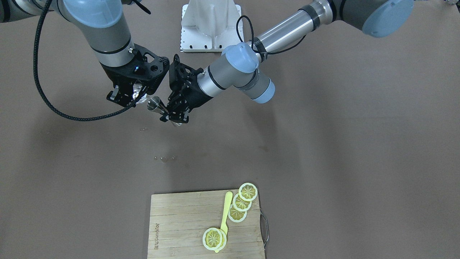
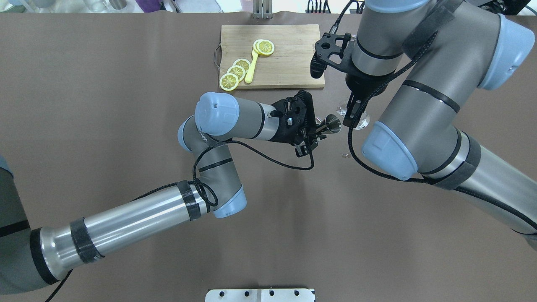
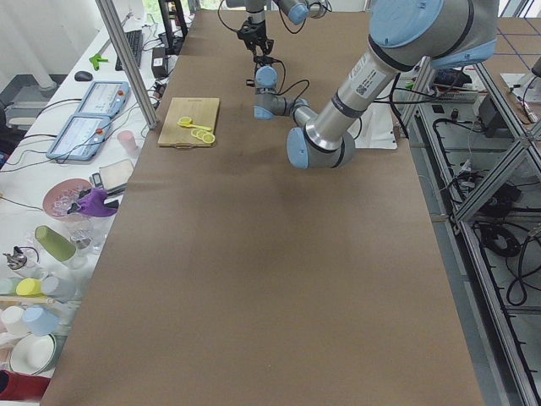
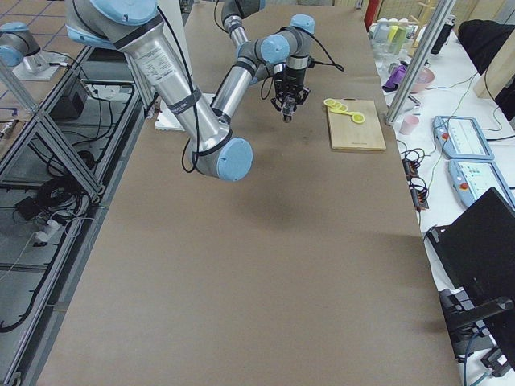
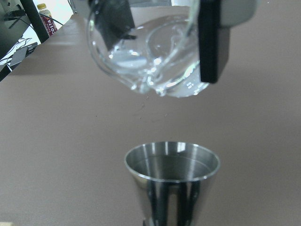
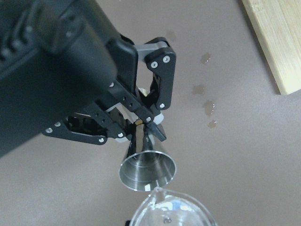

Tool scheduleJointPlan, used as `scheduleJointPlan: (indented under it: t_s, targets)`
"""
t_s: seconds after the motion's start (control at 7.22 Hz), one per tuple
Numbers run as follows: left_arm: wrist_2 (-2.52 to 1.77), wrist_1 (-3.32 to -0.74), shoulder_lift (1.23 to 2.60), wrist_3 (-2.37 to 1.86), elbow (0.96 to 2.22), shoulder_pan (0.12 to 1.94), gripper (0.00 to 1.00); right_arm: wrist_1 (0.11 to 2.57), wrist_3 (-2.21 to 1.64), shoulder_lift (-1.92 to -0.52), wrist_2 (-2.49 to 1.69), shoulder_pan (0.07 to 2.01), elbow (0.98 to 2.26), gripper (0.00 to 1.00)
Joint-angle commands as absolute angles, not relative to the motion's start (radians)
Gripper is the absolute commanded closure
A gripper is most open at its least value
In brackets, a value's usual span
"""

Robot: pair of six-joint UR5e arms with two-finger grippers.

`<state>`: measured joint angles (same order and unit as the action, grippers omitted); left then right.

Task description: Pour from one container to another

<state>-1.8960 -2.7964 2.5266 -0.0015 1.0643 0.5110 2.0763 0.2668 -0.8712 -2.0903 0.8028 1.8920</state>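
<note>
The steel jigger (image 2: 332, 124) is up off the table, pinched at its narrow waist by the left gripper (image 2: 316, 129) and tipped so its open cone faces the clear glass (image 5: 150, 56). The glass hangs just beside that rim, clamped between the fingers of the right gripper (image 2: 351, 115). Small wet spots (image 1: 163, 158) mark the brown table (image 1: 323, 144) nearby. A wooden cutting board (image 2: 289, 63) carrying lemon slices (image 2: 236, 71) lies close by.

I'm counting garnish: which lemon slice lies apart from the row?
The slice at the yellow spoon's broad end; the other three overlap in a row beside its handle.
</note>
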Motion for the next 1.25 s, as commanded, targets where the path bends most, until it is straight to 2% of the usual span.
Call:
scheduleJointPlan:
  t_s: [0.0, 0.55, 0.83, 1.11]
  targets:
    - [-1.896, -2.803, 2.517, -0.008, 1.066, 0.515, 1.0, 1.989, 0.262, -0.906, -2.1, 0.821, 1.894, 1.0]
    - [-1.898, -2.883, 2.467, -0.073, 1.074, 0.548, 1.0, 1.875, 0.255, -1.018, -2.144, 0.891, 1.974, 1.0]
    - [-1.898, -2.947, 2.395, -0.147, 1.113, 0.564, 1.0, 1.743, 0.256, -1.138, -2.222, 0.954, 1.997, 1.0]
    - [-1.896, -3.008, 2.292, -0.244, 1.166, 0.592, 1.0, 1.509, 0.253, -1.309, -2.29, 1.015, 1.993, 1.0]
